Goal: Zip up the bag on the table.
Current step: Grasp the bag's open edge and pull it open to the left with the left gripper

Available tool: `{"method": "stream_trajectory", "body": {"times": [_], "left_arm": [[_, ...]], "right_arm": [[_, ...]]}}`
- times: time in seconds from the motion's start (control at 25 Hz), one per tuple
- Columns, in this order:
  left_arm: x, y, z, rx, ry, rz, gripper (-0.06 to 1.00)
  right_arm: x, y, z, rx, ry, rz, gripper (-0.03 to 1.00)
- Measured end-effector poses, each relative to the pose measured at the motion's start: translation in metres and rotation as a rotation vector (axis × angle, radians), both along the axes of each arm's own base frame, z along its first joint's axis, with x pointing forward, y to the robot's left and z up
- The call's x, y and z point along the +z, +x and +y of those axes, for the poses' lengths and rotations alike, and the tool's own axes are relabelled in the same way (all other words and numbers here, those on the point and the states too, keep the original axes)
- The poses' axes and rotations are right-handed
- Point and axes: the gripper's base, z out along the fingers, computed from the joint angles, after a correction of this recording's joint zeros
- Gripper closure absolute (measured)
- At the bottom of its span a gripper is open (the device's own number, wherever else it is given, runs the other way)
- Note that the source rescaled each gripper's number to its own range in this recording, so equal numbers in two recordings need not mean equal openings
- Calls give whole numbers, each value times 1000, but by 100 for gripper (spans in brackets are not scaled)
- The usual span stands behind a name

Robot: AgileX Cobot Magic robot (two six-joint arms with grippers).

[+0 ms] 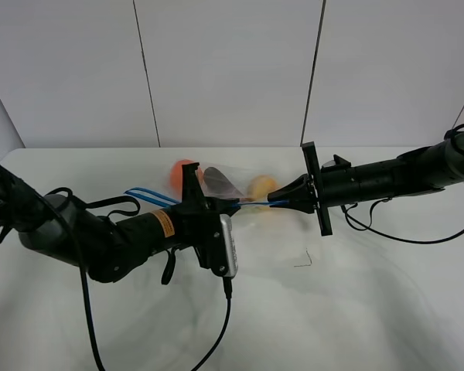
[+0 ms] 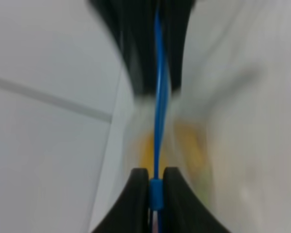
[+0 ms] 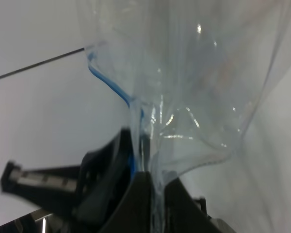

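Left claw (image 1: pixel 233 203), reaching in from 8 o'clock in the high view, is pinched together on the blue zipper strip (image 1: pixel 254 204) of the bag (image 1: pixel 228 179). Its wrist view, though blurred, shows two black fingers (image 2: pixel 136 194) closed with a small blue block (image 2: pixel 156 190) on the strip squeezed between them. Right claw (image 1: pixel 272 201), coming from 3 o'clock, is clamped on the same strip. Its tips face the left claw's, with a short stretch of blue between them. In the right wrist view, clear plastic is gathered between that claw's fingers (image 3: pixel 141 194) and spreads away in loose folds.

The bag lies on the white table (image 1: pixel 371 301) near its middle, toward 12 o'clock of the two claws. Its zipper edge is drawn straight between them. Orange produce (image 1: pixel 182 170) sits at 10 o'clock of the left claw, a purple piece (image 1: pixel 218 182) at 12, and a yellow one (image 1: pixel 261 185) at 11 o'clock of the right claw. Two blue lines (image 1: pixel 148 195) run side by side toward 9 o'clock past the left claw, so that part looks unsealed.

The double grip probably serves to tension the floppy edge: one claw anchors it so the film does not bunch while the other runs along the strip. The blue block may be the slider, but the blur leaves that unsure.
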Motion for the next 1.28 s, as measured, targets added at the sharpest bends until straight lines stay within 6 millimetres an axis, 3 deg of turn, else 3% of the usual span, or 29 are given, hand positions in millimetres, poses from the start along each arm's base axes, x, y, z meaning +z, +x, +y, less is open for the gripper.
{"method": "stream_trajectory", "body": {"times": [0.28, 0.84, 1.04, 1.28], "left_arm": [[-15, 5, 47, 176, 63, 42, 92], [-15, 36, 128, 418, 118, 10, 92], [-15, 39, 142, 478, 105, 20, 92], [-15, 39, 142, 482, 93, 26, 90]], "right_arm": [[0, 0, 0, -5, -5, -1, 97], [0, 1, 0, -16, 3, 0, 97], [0, 1, 0, -15, 4, 0, 97], [0, 1, 0, -15, 5, 0, 97]]}}
